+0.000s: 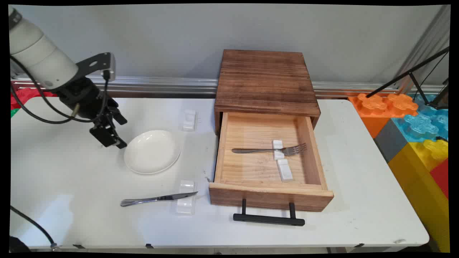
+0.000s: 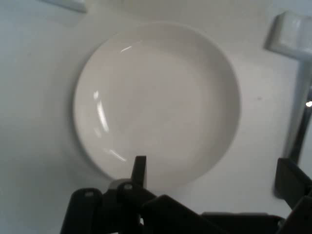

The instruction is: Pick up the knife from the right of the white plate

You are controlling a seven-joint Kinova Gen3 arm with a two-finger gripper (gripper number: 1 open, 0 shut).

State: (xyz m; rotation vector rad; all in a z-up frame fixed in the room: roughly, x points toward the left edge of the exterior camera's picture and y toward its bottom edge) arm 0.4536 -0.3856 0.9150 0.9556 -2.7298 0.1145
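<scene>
Main view: arm is reaching in from the upper left, gripper (image 1: 112, 138) hanging above the table (image 1: 53, 172) at left of frame, just left of the plate (image 1: 152, 151), not touching it. Fingers are standing apart, nothing between them. Plate is sitting left of centre, nothing lying in it. Knife (image 1: 157, 198) is lying below the plate at lower centre, blade end resting on a white rest (image 1: 185, 200). Another white rest (image 1: 189, 120) is sitting above the plate. Wooden box (image 1: 265, 82) is standing at centre, its drawer (image 1: 269, 193) pulled out toward the bottom of frame. Fork (image 1: 269, 150) is lying across the drawer, neck resting on a white rest (image 1: 278, 149); a second rest (image 1: 285, 170) is lying just below it. Toy blocks (image 1: 412, 125) are stacked at right.

Hand view: plate (image 2: 156, 102) is filling the centre, bare inside. One finger (image 2: 140, 170) is showing at bottom centre over the plate's rim, the other (image 2: 292, 183) at the lower right edge, well apart. A rest (image 2: 290, 36) is showing at upper right.
</scene>
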